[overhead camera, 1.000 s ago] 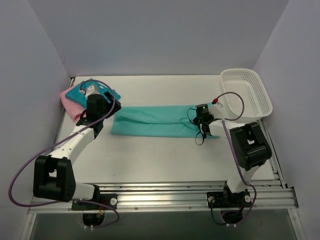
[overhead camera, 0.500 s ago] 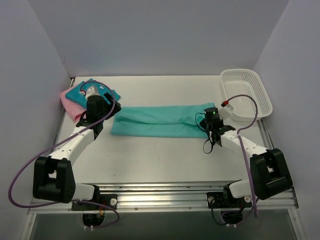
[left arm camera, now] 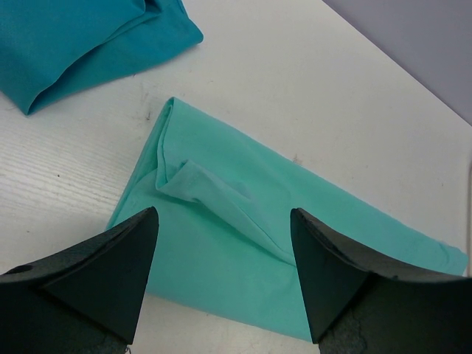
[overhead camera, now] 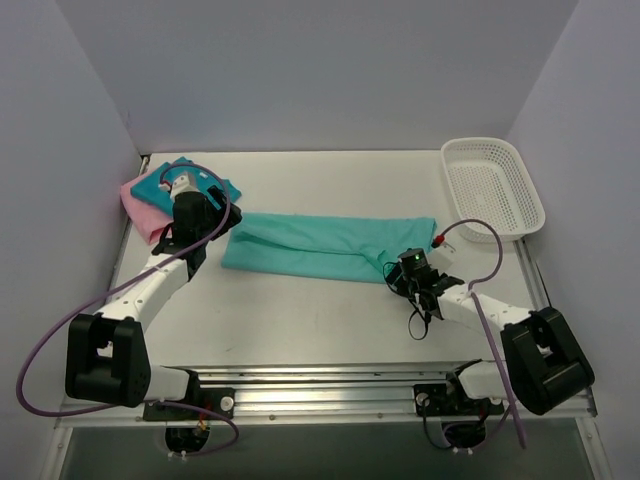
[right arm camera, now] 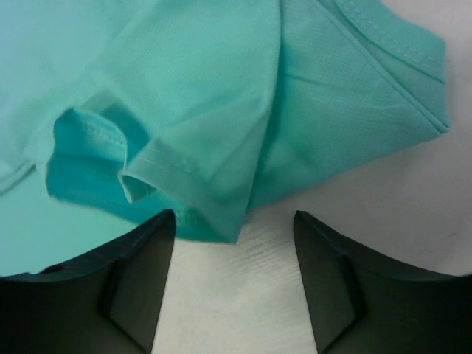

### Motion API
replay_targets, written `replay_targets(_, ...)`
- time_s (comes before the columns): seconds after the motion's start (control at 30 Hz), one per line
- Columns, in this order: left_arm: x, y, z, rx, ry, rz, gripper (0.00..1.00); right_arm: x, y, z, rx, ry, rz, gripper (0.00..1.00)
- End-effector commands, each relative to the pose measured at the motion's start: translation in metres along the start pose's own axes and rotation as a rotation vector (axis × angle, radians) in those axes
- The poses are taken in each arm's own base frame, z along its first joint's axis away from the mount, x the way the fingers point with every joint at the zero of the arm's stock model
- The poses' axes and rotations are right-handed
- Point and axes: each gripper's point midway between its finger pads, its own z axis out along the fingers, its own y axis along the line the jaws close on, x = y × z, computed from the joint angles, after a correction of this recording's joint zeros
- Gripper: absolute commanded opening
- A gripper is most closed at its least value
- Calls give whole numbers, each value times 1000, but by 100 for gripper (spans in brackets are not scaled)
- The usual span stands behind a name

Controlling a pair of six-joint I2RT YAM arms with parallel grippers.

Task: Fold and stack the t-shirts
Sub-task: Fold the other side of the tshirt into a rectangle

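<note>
1. Done, as I judge it: the teal-blue t-shirt (left arm camera: 74, 44) lies folded at about 10 o'clock on the surface (overhead camera: 330, 320). It sits on top of the pink t-shirt (overhead camera: 140, 205), whose edge shows at the 9 o'clock side. I take those two as the start of the stack, though I cannot see how neatly the pink one is folded underneath.
2. Half done: the sea-green t-shirt (overhead camera: 320, 245) lies across the middle of the surface as a long flat band, running from 9 o'clock toward 3 o'clock. It looks folded lengthwise but not yet crosswise.
3. My left tool (left arm camera: 221, 221) is spread wide and holds nothing. It hangs over the band's 9 o'clock end, where a small flap of cloth lies on top.
4. My right tool (right arm camera: 234, 221) is also spread wide and empty. It is low over the band's 3 o'clock end at its 6 o'clock edge, where a sleeve hem sticks out in a loose curl.
5. Left, in my view: tidy that hem, fold the band end to end, then carry it to the pile at 10 o'clock.
6. The white basket (overhead camera: 480, 145) at 2 o'clock holds no shirt that I can see.
</note>
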Motion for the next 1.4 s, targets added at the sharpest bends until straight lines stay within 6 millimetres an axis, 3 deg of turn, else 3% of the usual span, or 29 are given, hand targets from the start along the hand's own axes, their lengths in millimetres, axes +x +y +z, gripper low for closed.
replay_targets(0.0,-20,-8,-5,32,-70,0,81,-3,-1,-14,7,-22,3,65)
replay_targets(0.1,-21,-8,-4,30,-71,0,81,-18,12,-28,-17,-66,4,76)
replay_targets(0.27,-18,-6,1,24,-66,0,81,-55,46,-52,-85,-134,18,76)
replay_targets(0.37,-17,-6,3,26,-63,-2,81,-75,67,-56,-118,-183,9,72)
replay_targets(0.43,-16,-7,4,28,-61,-2,81,-87,70,-51,-94,-214,-3,51)
replay_targets(0.47,-16,-7,4,29,-62,-2,81,-95,80,-43,-97,-229,0,27)
replay_targets(0.53,-16,-7,4,32,-60,-2,81,-102,83,-29,-77,-228,-11,5)
replay_targets(0.57,-17,-7,4,29,-62,2,81,-97,82,-14,-52,-210,-21,0)
replay_targets(0.67,-18,-4,3,19,-66,6,81,-95,87,11,-32,-191,-20,0)
replay_targets(0.9,-15,-5,3,36,-61,3,81,-65,81,52,22,-129,-26,0)
replay_targets(1.1,-13,-3,3,31,-60,10,81,-57,82,54,9,-112,-19,0)
replay_targets(1.37,-10,-2,7,31,-52,8,81,-52,86,25,-24,-113,-43,0)
